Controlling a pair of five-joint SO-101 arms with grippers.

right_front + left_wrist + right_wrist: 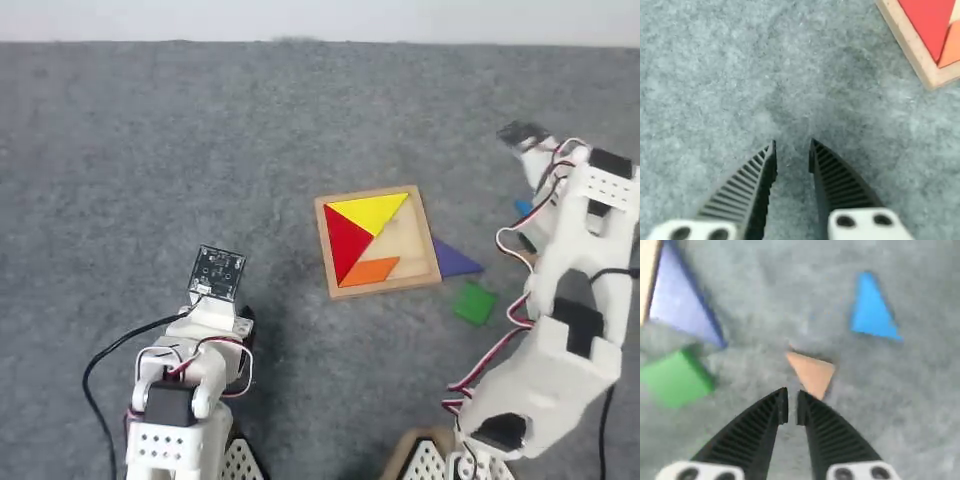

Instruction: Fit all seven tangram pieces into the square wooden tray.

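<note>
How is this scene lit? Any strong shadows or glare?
High view: soft, even light, no glare on the wooden tray. Right wrist view: thin dark shadows edge the tan triangle and the purple triangle. Left wrist view: a dim patch lies ahead of the left claw.

Left gripper [792, 146]: two black fingers [757, 175] with ribbed inner faces. Tips are parted by a narrow gap, with nothing between them. Each finger is seated in a white mount [870, 225] with screw holes.
Grey felt mat [740, 75]: lies under and ahead of the gripper.
Square wooden tray [912, 45]: one corner of the pale rim is visible, well apart from the fingertips.
Red piece [932, 20]: flat inside the tray, against the rim.
Orange piece [951, 55]: flat inside the tray, touching the red piece along one edge.
</note>
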